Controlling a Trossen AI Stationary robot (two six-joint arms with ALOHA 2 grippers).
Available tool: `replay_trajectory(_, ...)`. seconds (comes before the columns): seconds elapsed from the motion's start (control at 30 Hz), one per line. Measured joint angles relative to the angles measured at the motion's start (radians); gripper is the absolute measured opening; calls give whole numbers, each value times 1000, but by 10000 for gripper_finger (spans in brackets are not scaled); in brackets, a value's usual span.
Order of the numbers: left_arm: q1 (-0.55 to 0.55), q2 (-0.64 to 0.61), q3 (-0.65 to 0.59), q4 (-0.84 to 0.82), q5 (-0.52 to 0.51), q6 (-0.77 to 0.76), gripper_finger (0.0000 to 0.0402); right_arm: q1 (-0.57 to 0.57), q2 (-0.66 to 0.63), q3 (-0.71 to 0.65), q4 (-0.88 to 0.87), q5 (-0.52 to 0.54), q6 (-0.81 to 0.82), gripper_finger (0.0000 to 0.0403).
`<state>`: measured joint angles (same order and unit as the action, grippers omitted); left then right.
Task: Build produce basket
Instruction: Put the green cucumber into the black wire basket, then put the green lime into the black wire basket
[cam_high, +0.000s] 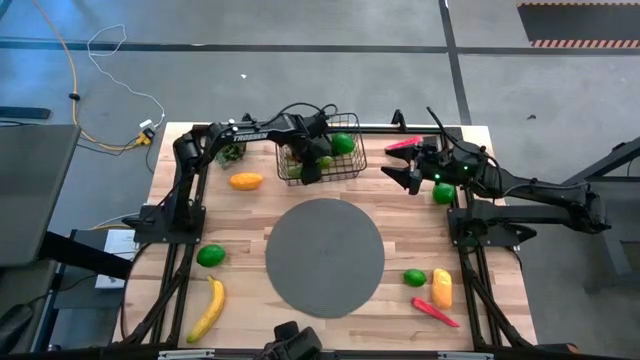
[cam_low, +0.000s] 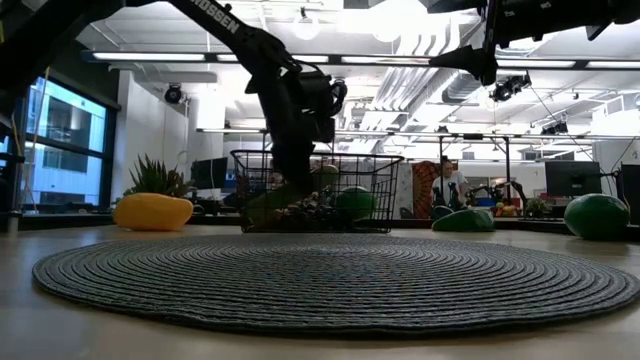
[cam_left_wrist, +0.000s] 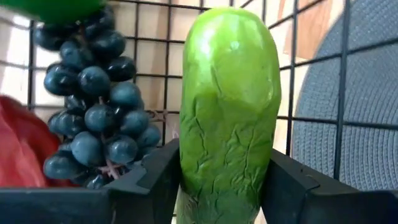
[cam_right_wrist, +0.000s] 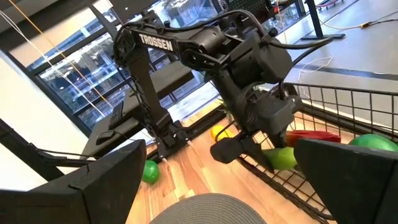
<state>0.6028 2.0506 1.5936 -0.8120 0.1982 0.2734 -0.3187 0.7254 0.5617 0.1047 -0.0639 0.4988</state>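
We take the black wire-mesh basket (cam_high: 322, 158) as our landmark; it stands at the far edge of the table, just beyond the round grey mat (cam_high: 325, 257).

Our left gripper (cam_high: 312, 166) reaches down inside the basket, its two fingers clamped on a green cucumber (cam_left_wrist: 229, 115) that stands between them. In the left wrist view the cucumber fills the gap between the dark fingers (cam_left_wrist: 152, 183), and a bunch of dark grapes (cam_left_wrist: 96, 102) lies just beside it against the basket's mesh, with a red piece (cam_left_wrist: 22, 152) next to the grapes; we cannot tell what that piece is. A green lime (cam_high: 343, 143) sits in the basket's right part.

Our right gripper (cam_high: 412, 177) hangs just to the right of the basket, above the table, its fingers spread wide with nothing between them. A red chilli (cam_high: 404, 144) lies near it, to the right of the basket, and a green lime (cam_high: 443, 193) rests beside the right arm.

To the left of the basket lies an orange-yellow piece (cam_high: 245, 181). Well apart from the basket, on the near side of the table, we see a lime (cam_high: 211, 255) and a yellow banana (cam_high: 208, 309) on the left, and a lime (cam_high: 415, 277), an orange-yellow piece (cam_high: 441, 288) and a red chilli (cam_high: 435, 312) on the right.
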Motion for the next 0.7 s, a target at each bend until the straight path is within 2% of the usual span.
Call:
replay_trajectory(0.43, -15, -4, 13, -10, -8, -61, 244, 0, 0, 0, -1, -10, 19, 389)
replay_trajectory(0.7, 14, -5, 216, -134, 7, -88, 248, 0, 0, 0, 15, -19, 16, 389)
